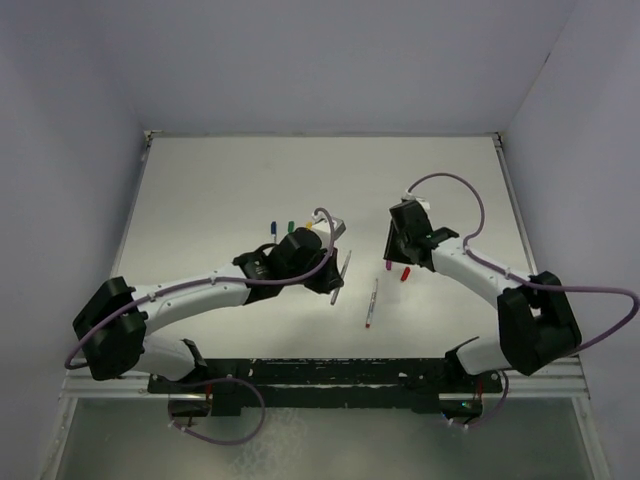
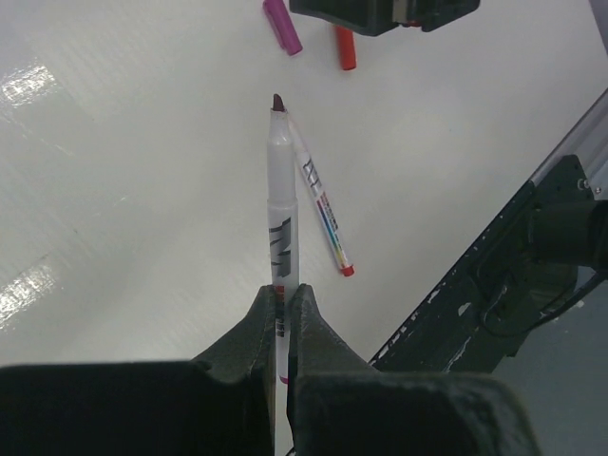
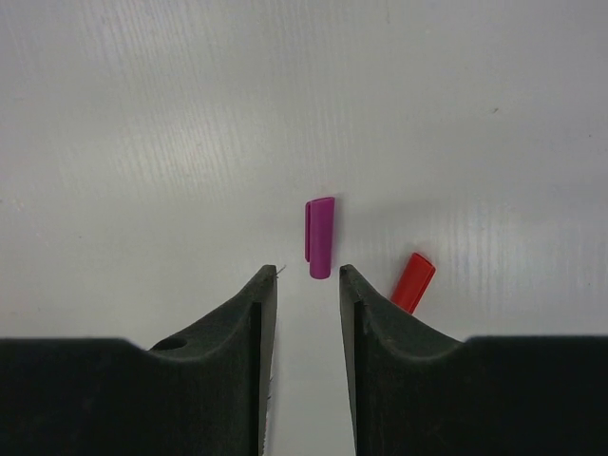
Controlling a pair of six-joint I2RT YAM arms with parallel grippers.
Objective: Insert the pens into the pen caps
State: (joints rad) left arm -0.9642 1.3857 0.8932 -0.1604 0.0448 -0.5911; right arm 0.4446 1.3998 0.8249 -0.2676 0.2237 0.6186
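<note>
My left gripper is shut on a pale pen with a dark purple tip, held above the table and pointing toward the right arm. A second pen with a red end lies flat on the table beside it. A purple cap lies just beyond the tips of my open right gripper. A red cap lies to its right. Both caps also show in the left wrist view, the purple one and the red one.
Blue, green and yellow caps show just behind the left wrist; whether pens are in them is hidden by the arm. The black mounting rail runs along the near edge. White walls enclose the table.
</note>
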